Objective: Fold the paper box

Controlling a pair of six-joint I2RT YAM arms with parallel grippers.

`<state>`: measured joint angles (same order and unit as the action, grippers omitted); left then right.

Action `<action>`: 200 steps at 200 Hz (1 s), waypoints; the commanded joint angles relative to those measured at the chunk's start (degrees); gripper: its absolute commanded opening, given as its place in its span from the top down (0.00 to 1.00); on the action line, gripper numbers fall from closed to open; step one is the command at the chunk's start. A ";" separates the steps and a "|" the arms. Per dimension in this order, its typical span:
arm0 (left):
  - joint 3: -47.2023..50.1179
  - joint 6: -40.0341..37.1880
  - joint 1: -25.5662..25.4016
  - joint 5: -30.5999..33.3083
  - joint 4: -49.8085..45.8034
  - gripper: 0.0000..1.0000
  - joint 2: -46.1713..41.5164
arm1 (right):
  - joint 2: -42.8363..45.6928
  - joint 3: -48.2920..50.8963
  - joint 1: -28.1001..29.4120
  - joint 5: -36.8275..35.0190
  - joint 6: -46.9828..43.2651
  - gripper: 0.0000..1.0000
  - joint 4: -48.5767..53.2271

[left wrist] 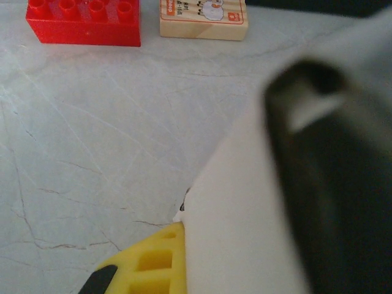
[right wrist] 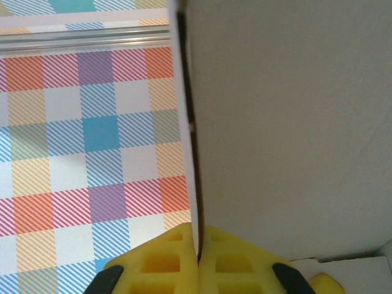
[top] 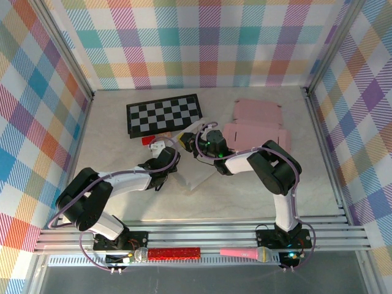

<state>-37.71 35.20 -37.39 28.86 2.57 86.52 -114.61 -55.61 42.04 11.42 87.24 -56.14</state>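
The paper box is a white sheet of card, not yet formed, held up off the table at the centre of the overhead frame, where the two arms meet; the right fingers, yellow, are clenched on its edge at the bottom of the right wrist frame, one pad on each face, and the sheet rises from them as a thin dark-edged line with its broad pale face across the right half of that frame; the checked wall lies beyond it at the left. The left fingers are closed too; one yellow finger shows at the bottom of the left wrist frame with the white sheet's edge pressed against its right side and the sheet covering its partner, so the grasp reads as on the same paper box. A dark blurred shape at the right of that frame I cannot identify. At the upper left of the left wrist frame a red brick lies on the table, with a wooden block just beside it to the right; in the overhead frame a checkerboard lies above centre-left, two pink flattened boxes lie upper right, and a red microphone and a pink microphone rest along the bottom rail.
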 commanded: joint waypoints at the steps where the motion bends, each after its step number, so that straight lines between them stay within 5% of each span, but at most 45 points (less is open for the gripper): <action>1: -2.19 3.28 0.30 4.29 -3.59 1.00 0.15 | 0.02 0.47 0.67 1.77 0.38 1.00 6.92; 70: -8.90 7.02 0.36 6.14 -15.82 1.00 0.93 | 2.44 0.67 0.67 -0.18 0.31 1.00 9.47; 112: -10.01 2.48 1.29 3.79 -17.70 1.00 -0.71 | 9.27 0.18 0.20 -3.21 0.21 0.56 21.70; 156: -10.67 -7.18 6.33 -9.95 -17.95 1.00 -6.36 | 24.54 -5.03 -2.63 -7.38 -6.52 0.18 50.68; 200: -16.69 -16.66 12.56 -31.29 -26.58 1.00 -5.78 | 33.80 -15.35 -5.35 -12.81 -14.40 0.13 76.70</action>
<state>-49.84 25.85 -27.70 12.91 -18.31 80.12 -84.25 -65.80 38.06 2.85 79.42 0.62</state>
